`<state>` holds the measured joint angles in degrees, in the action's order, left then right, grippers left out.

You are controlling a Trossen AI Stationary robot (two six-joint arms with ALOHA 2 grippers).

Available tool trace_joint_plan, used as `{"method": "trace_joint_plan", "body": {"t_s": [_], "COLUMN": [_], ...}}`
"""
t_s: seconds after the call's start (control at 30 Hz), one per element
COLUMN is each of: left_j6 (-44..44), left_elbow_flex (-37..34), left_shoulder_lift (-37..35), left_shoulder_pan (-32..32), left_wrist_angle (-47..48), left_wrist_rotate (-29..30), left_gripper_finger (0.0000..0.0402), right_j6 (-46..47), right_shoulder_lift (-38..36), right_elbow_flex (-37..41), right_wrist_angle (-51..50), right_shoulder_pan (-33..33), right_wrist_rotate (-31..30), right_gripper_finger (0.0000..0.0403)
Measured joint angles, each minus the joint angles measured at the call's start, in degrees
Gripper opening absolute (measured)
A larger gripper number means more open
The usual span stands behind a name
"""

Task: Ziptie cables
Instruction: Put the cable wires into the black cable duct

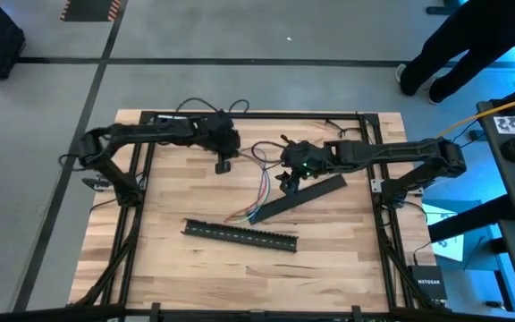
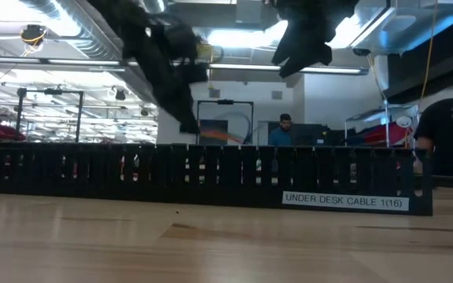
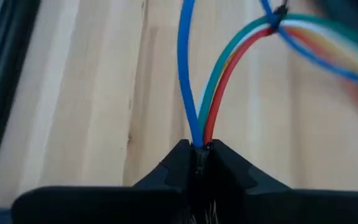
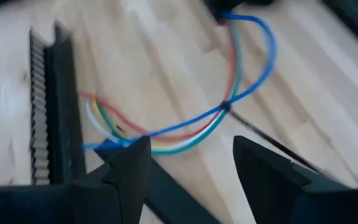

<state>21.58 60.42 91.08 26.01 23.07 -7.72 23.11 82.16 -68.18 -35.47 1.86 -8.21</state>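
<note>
The cables (image 1: 263, 183), a loose bundle of blue, green, red and white wires, lie near the table's middle. A thin dark ziptie (image 4: 225, 107) circles the bundle partway along, and its tail sticks out over the wood. The bundle's near end rests on the table by the flat black cover (image 1: 304, 197). My left gripper (image 1: 224, 163) is shut on the bundle's other end. My right gripper (image 4: 191, 168) hovers open above the bundle's middle, touching nothing. My left gripper pinches the ends of the blue, green and red wires (image 3: 199, 140) between its two fingertips. It comes slanting down from the table's left. The wires run out ahead of the fingers, curving slack toward the ziptie (image 3: 278, 14).
A long black slotted channel (image 1: 240, 234) lies near the front, labelled as a desk cable duct (image 2: 344, 201). Black frame rails (image 1: 132, 179) border the table. A person (image 1: 459, 45) stands beyond the far right corner, and another (image 2: 285, 130) shows in the room.
</note>
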Motion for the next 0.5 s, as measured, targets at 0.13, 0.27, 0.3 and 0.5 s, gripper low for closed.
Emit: {"method": "trace_joint_plan", "body": {"t_s": [0.13, 0.27, 0.3, 0.5], "left_j6": [-7.3, -10.8, -11.4, -14.7], "left_elbow_flex": [1.3, 1.3, 0.9, 0.9], "left_shoulder_lift": [-4.8, -5.8, -5.4, -4.5], "left_shoulder_pan": [0.2, 0.4, 0.4, 0.2], "left_wrist_angle": [1.9, 0.1, 0.1, -0.5], "left_wrist_rotate": [-0.1, 0.9, 1.3, 2.7], "left_gripper_finger": [0.0035, 0.0036, 0.0036, 0.0037], "right_j6": [2.3, 2.6, 2.6, 10.5], "right_shoulder_lift": [2.3, 7.6, 9.1, 16.8], "right_elbow_flex": [-0.1, 0.0, 0.0, 0.0], "right_wrist_angle": [3.3, 8.7, 10.1, 15.5], "right_shoulder_pan": [1.4, 2.5, 2.5, 2.4], "right_wrist_rotate": [-1.7, 0.7, 2.0, 8.6], "right_gripper_finger": [0.022, 0.022, 0.022, 0.022]}}
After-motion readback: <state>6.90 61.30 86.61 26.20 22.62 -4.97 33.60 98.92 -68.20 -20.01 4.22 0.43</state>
